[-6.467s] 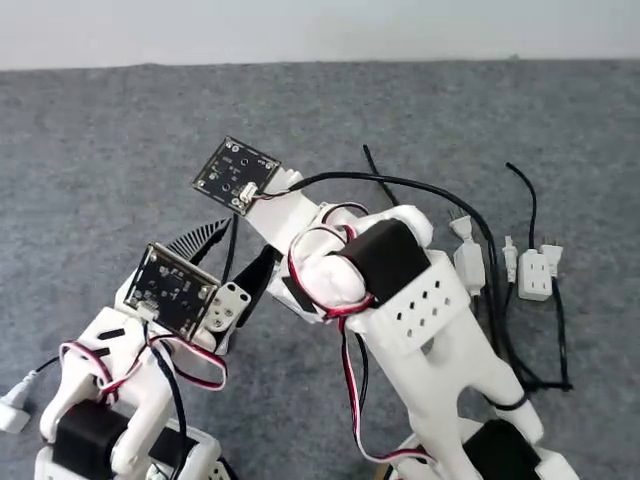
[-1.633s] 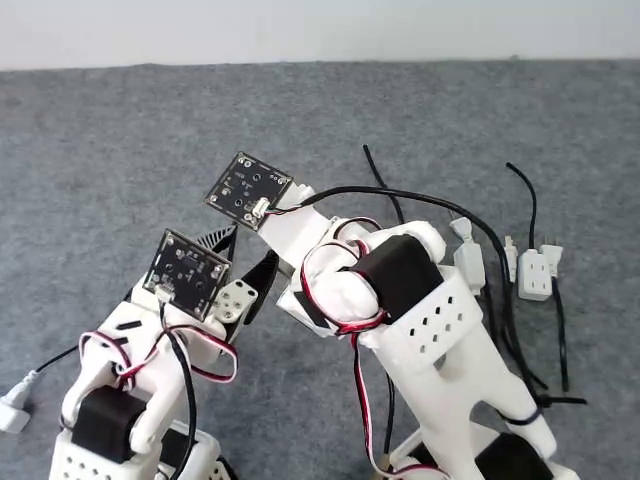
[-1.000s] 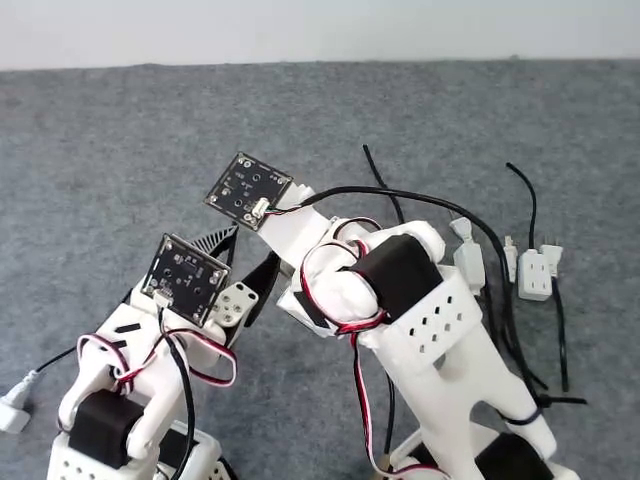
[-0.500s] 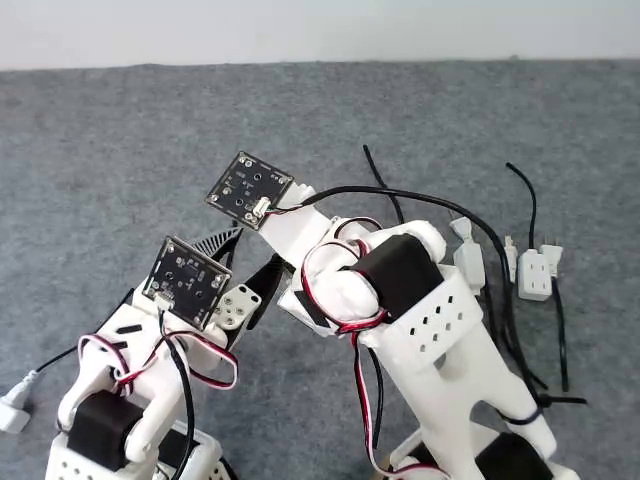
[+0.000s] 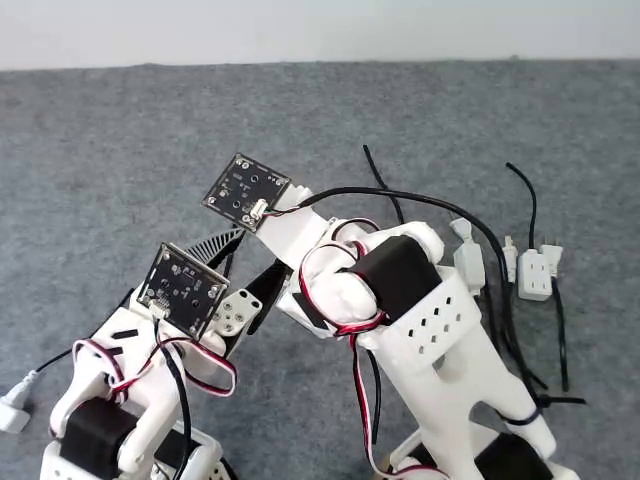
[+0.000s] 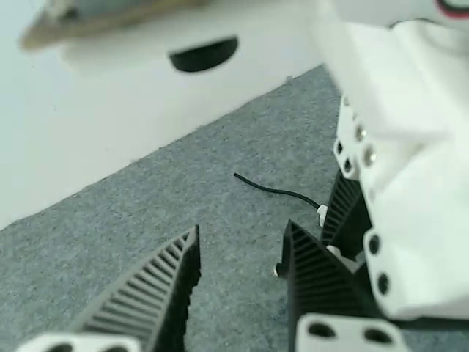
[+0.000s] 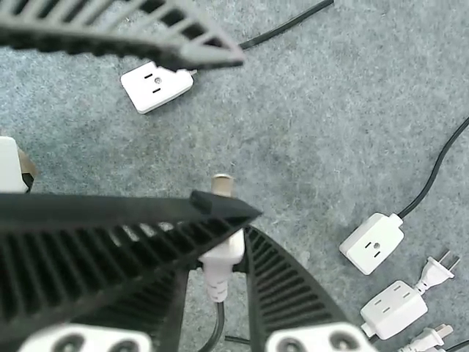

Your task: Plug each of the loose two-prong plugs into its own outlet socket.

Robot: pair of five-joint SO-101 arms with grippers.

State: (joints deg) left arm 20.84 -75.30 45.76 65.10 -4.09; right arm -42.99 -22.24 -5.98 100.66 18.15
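The right pincer (image 7: 238,227) is clenched on a white two-prong plug (image 7: 222,257). The plug's body sits between the jaws, its metal end pokes out past the tips, and its cord (image 7: 215,326) trails back under the wrist. So the step in hand looks like carrying this plug to a socket, not yet inserting it. A free white socket (image 7: 156,86) lies on the grey surface (image 7: 330,110), ahead of the tips and off to one side, well apart from the plug, with its two slots facing up. Two more sockets (image 7: 374,243) lie off to the pincer's other flank. The left pincer (image 6: 242,242) hangs released, its jaws spread with nothing but surface between them, just beside the right arm's wrist. The next move probably calls for swinging the plug over the free socket, turning the wrist until the prongs line up with the slots, and then pressing straight down. The socket is loose and light, so it will likely skid or tip unless the left pincer first pins it.
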